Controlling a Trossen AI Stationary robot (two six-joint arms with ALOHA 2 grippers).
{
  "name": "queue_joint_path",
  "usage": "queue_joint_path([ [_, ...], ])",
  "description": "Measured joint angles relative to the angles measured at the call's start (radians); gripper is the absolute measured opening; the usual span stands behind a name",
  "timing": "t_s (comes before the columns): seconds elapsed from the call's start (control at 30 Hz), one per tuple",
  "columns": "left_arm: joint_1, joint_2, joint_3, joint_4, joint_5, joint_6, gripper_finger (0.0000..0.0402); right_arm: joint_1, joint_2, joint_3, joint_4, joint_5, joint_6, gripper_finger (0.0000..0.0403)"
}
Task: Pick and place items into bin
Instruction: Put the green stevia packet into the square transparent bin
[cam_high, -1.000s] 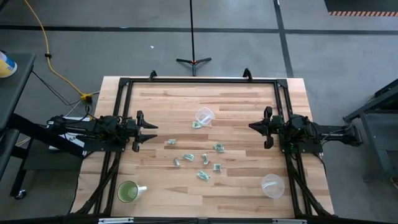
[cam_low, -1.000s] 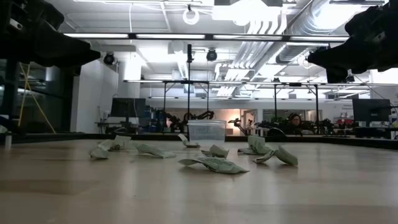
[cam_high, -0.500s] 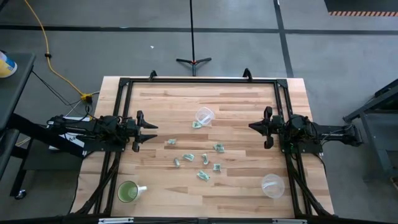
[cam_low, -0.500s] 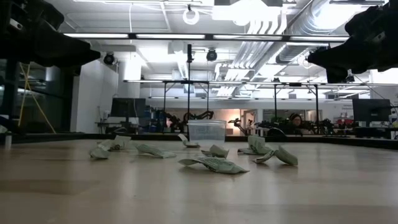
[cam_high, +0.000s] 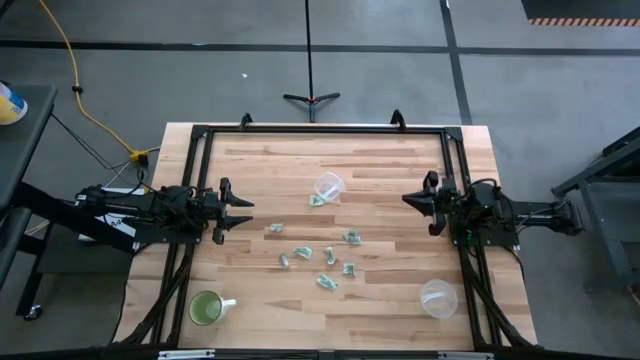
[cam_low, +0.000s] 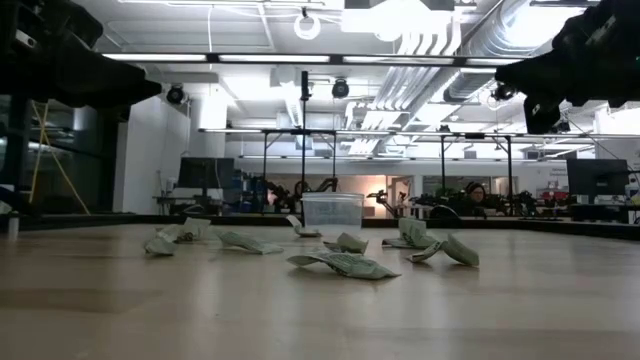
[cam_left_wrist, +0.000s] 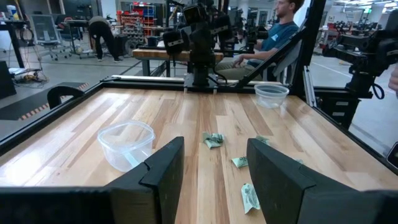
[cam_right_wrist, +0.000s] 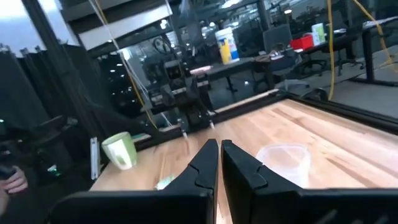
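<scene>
Scraps (cam_high: 322, 256) mid-table, well apart from both arms' fingers.

Overhead; table-level; two wrist cameras

A green mug (cam_high: 205, 308) with a white handle is standing near the table's (cam_high: 380, 300) front left corner, well apart from everything else. A clear round bowl (cam_high: 438, 298) is sitting near the front right corner. On the floor behind the table a tripod stand (cam_high: 311, 98) is standing, and a yellow cable (cam_high: 75, 90) is trailing across the floor to the left. In the left wrist view a seated person (cam_left_wrist: 273, 38) is facing left beyond the far edge, while another person (cam_left_wrist: 99, 34) is bending over farther back in the room.
</scene>
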Motion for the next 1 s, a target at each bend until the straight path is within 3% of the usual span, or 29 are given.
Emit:
queue_joint_path([
  [0.13, 0.000, 0.000, 0.000, 0.005, -0.013, -0.001, 0.0211, -0.001, 0.000, 0.002, 0.006, 0.034, -0.010, 0.0012],
  [0.33, 0.000, 0.000, 0.000, 0.006, -0.016, -0.001, 0.0211, 0.000, 0.000, 0.002, 0.001, 0.075, -0.226, 0.0012],
  [0.43, 0.000, 0.000, 0.000, 0.006, -0.017, -0.001, 0.0211, 0.000, 0.000, 0.003, 0.006, 0.131, -0.195, 0.0012],
  [0.53, 0.000, 0.000, 0.000, 0.012, -0.018, -0.001, 0.0211, 0.000, 0.030, 0.003, -0.009, 0.061, -0.197, 0.0020],
  [1.0, 0.000, 0.000, 0.000, 0.007, -0.051, 0.000, 0.0211, 0.000, 0.338, 0.005, 0.207, -0.001, -0.291, 0.0196],
])
